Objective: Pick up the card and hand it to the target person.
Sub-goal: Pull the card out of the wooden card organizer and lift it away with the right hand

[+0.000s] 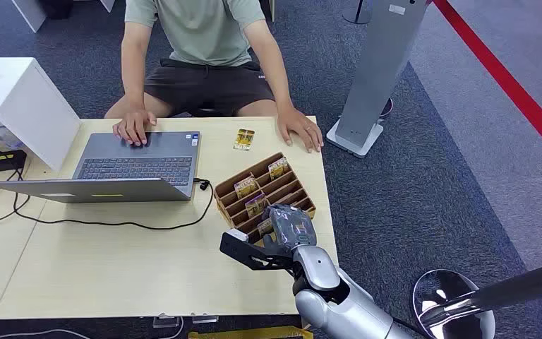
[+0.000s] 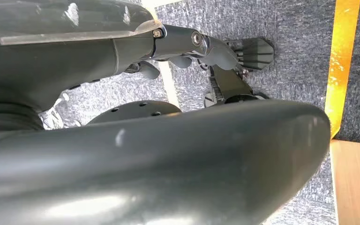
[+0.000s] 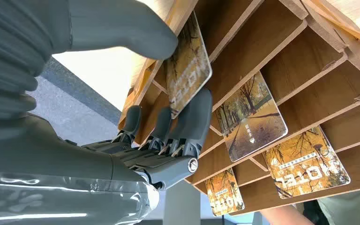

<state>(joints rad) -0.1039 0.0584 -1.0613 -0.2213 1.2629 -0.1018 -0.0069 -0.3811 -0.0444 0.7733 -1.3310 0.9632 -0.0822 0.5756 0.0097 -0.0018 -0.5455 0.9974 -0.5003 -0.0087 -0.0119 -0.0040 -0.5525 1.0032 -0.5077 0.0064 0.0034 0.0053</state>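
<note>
**Right hand pinches a card at the wooden rack**

On the head view, the right hand (image 1: 291,227) sits at about 3 o'clock from the middle of the desk (image 1: 113,268), over the near end of the slotted wooden rack (image 1: 265,194). In the right wrist view its thumb (image 3: 122,28) lies on one face of a card (image 3: 187,70) and the dark fingers (image 3: 194,117) press the other face, so the card is pinched between them, its far edge still at the rack's slot. Three more cards stand in neighbouring slots: an autumn-tree one (image 3: 251,117), one reading HOTEL (image 3: 307,164) and a smaller one (image 3: 223,193).

A loose card (image 1: 243,138) lies flat on the desk at 12 o'clock from the rack, between the person's hands. The person (image 1: 197,42) sits at the far edge, one hand (image 1: 134,127) on the open laptop (image 1: 130,166), the other (image 1: 300,131) flat on the desk at 1 o'clock from the rack. A black cable (image 1: 113,222) loops in front of the laptop.

The left hand (image 2: 206,47) hangs above grey carpet; its fingers are open.
</note>
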